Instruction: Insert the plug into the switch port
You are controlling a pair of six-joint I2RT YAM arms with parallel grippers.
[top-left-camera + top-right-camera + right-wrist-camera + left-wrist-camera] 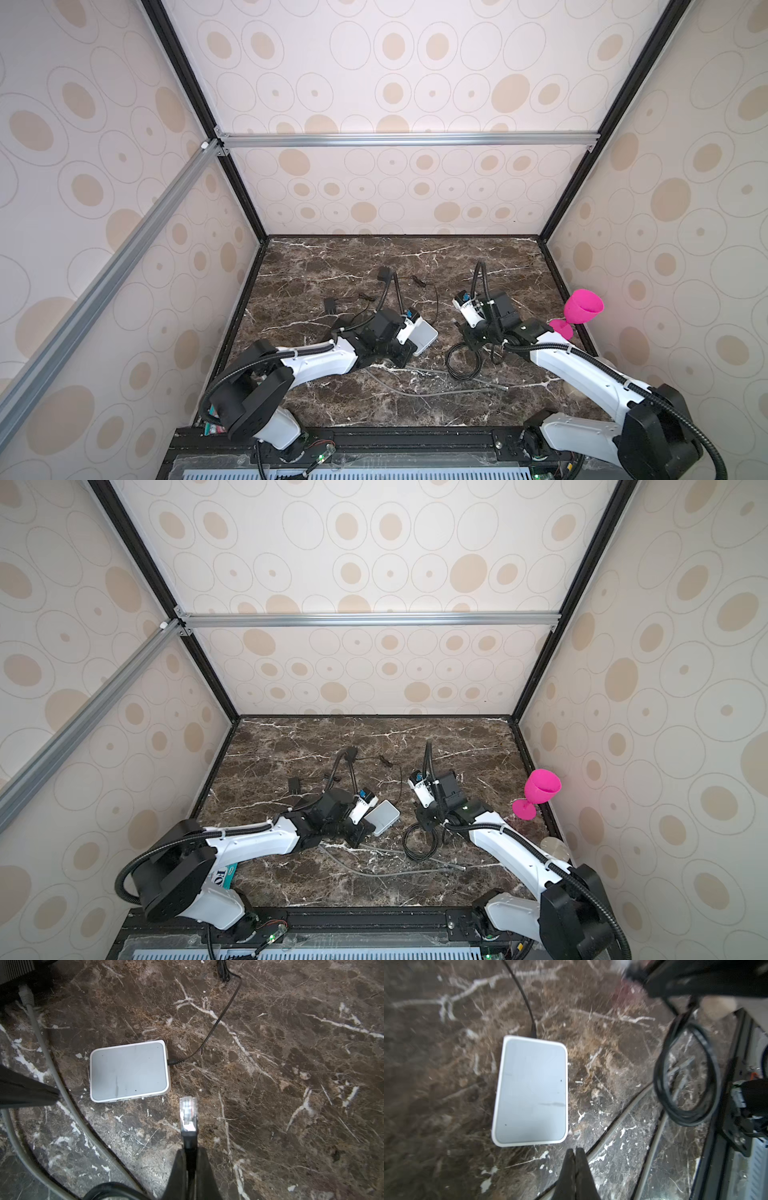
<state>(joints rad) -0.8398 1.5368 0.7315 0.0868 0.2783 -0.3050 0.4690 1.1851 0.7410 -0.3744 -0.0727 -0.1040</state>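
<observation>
The right gripper (190, 1154) is closed on a black cable just behind its clear plug (188, 1111); the plug is carried clear of the fingers and aimed towards the switch (128, 1071), near its long edge but not touching it. The left gripper (574, 1152) is shut with nothing held; it is poised just short of the switch's short edge.

The switch is lying flat on the table (291, 1064), with a thin power lead (218, 1020) plugged into one short side; the ports cannot be clearly made out, though faint openings are suggested along the edge facing the plug. A grey cable (47, 1059) and the black cable's slack coil (685, 1076) are spread nearby.

Several failures may be expected. The switch is not braced, so it could be slid away by the plug's push. Since the cable is gripped rather than the plug body, the plug could be tilted or bent back on contact. The coil could be snagged, so that the approach is pulled off line. If the latch is facing wrongly, entry would be refused.
</observation>
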